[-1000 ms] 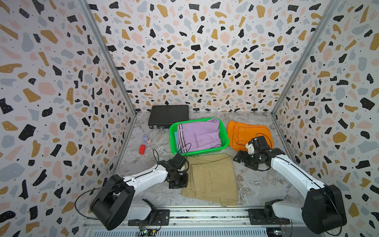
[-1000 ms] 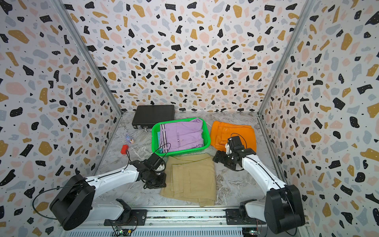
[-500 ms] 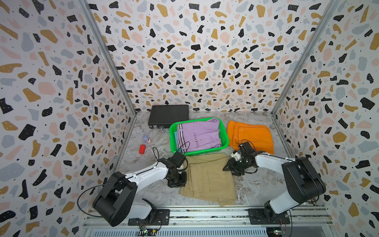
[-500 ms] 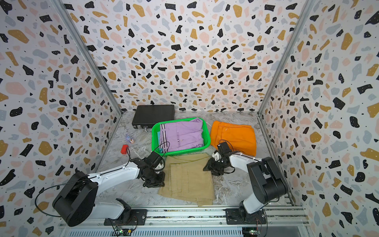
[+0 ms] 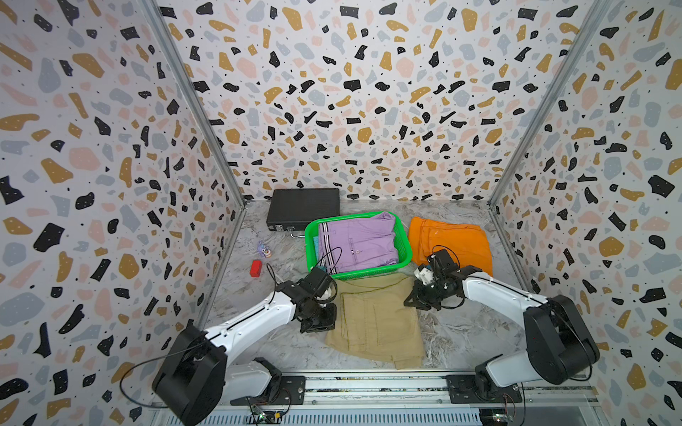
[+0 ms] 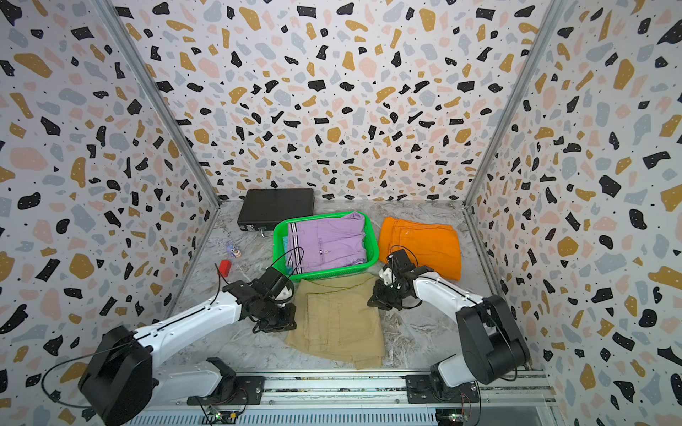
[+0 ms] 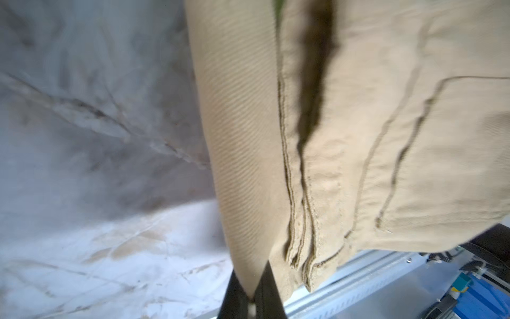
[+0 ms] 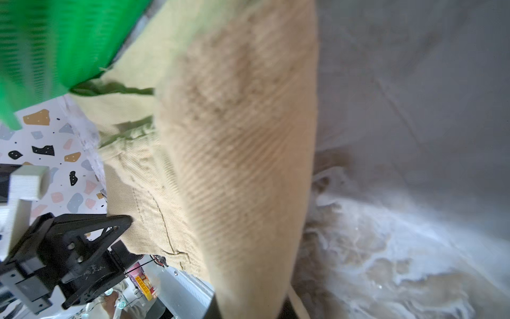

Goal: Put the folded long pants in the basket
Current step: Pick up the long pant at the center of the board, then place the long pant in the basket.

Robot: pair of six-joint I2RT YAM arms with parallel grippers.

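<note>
Just in front of the basket (image 5: pixel 405 241), side edges lifted a little off the marbled tabletop (image 5: pixel 461 332), lie the khaki pants (image 5: pixel 376 321), their far edge touching or tucked just under the basket's near wall. On the cloth's left edge the left tool (image 5: pixel 318 324) is clamped, and the left wrist view shows a ridge of fabric pinched between its dark fingers (image 7: pixel 269 295). The right tool (image 5: pixel 416 301) is clamped on the opposite edge, with a thick fold running down into its jaws in the right wrist view. The lilac pants (image 5: pixel 358 239) already lie in the basket, and the orange pants (image 5: pixel 454 239) sit on the tabletop beside it. The step in hand looks like a two-sided lift. Both arms should rise together and level, keeping the span taut so the stacked folds do not sag open. They should clear the green rim before moving forward, then lower onto the lilac pair and let go together. The loose near corner may trail and catch the rim.
</note>
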